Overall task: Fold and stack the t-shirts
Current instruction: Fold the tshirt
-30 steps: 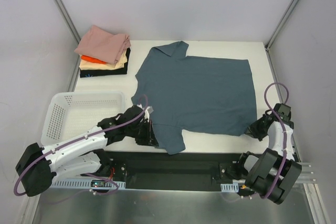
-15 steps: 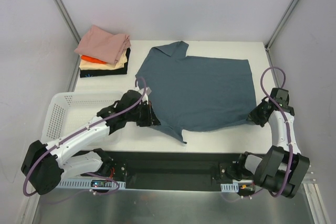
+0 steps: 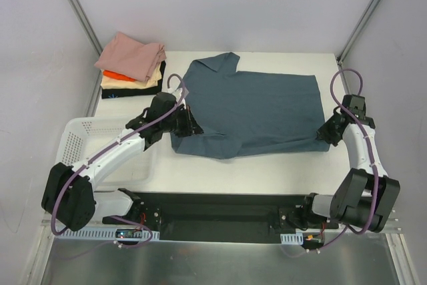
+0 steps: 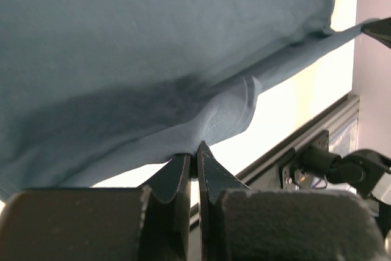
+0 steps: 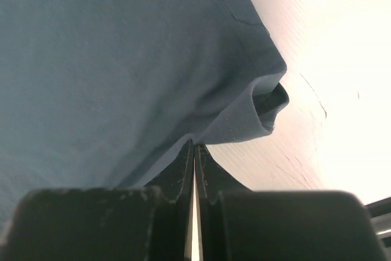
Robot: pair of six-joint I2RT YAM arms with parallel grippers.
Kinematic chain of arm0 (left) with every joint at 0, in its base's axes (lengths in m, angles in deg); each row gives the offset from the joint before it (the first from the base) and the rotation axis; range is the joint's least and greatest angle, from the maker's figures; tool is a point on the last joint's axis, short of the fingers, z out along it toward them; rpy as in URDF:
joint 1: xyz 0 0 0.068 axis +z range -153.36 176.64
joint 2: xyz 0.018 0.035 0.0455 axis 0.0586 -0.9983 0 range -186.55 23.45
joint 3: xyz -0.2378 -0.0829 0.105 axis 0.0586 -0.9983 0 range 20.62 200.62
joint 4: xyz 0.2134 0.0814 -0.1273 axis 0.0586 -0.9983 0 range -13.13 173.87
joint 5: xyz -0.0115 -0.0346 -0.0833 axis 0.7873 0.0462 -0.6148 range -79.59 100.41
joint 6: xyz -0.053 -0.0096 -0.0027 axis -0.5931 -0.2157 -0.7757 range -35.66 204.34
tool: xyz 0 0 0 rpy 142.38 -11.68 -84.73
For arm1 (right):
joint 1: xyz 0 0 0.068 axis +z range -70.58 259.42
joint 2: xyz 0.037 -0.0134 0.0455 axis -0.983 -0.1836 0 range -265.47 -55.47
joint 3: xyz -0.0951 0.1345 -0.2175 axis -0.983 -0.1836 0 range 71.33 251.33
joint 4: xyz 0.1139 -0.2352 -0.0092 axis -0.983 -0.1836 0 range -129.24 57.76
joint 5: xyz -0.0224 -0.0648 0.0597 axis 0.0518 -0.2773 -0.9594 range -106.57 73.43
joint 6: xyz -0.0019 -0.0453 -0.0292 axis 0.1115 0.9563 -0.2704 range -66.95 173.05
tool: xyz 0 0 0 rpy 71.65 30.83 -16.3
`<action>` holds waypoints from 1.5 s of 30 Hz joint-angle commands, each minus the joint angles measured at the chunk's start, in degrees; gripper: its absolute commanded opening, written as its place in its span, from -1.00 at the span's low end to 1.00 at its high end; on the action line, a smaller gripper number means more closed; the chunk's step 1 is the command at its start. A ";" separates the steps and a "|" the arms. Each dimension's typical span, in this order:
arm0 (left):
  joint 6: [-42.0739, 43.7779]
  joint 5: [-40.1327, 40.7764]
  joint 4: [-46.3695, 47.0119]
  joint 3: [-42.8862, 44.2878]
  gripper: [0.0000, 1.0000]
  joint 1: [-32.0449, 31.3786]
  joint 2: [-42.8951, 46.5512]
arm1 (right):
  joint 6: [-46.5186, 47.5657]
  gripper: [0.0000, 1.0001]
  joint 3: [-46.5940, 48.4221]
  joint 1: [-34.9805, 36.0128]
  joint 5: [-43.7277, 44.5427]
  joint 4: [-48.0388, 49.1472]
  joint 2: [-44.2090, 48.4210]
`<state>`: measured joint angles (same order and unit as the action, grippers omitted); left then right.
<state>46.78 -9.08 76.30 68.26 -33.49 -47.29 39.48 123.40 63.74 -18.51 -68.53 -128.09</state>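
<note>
The slate-blue t-shirt (image 3: 257,108) lies spread on the white table, its near edge lifted and carried back over the body. My left gripper (image 3: 189,127) is shut on the shirt's near left part; the cloth (image 4: 183,59) rises from its pinched fingertips (image 4: 194,151). My right gripper (image 3: 325,133) is shut on the shirt's near right hem corner; the hem (image 5: 244,114) curls just past its tips (image 5: 194,146). A stack of folded t-shirts (image 3: 133,65) sits at the back left, dusty pink on top, then orange, cream and black.
The white lattice basket (image 3: 87,141) stands at the near left, partly under my left arm. Grey walls with metal posts close in the table at the back and sides. A black rail (image 3: 220,211) runs along the near edge.
Both grippers have moved away from the near edge toward the back, carrying the shirt's near edge with them. The near sleeve that lay at the table's front is now lifted and folded in.
</note>
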 commanded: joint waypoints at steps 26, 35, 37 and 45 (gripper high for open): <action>17.52 -1.69 7.40 18.71 -0.98 8.68 -16.60 | -1.29 -0.99 16.92 3.73 8.96 -0.62 -14.83; 16.73 3.56 -1.97 35.57 -0.35 13.16 -35.57 | -0.33 -0.82 22.18 3.82 12.47 0.87 -22.73; 16.82 2.18 -5.15 41.62 0.41 13.43 -38.41 | 0.46 -0.15 24.38 3.82 12.92 -0.52 -25.28; 13.84 -1.17 -6.05 35.80 0.99 13.26 -33.42 | 2.05 0.93 23.09 4.96 9.32 -2.38 -22.50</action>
<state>62.34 -8.64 71.88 107.75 -19.83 -87.23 40.73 148.14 67.61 -8.19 -69.30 -155.08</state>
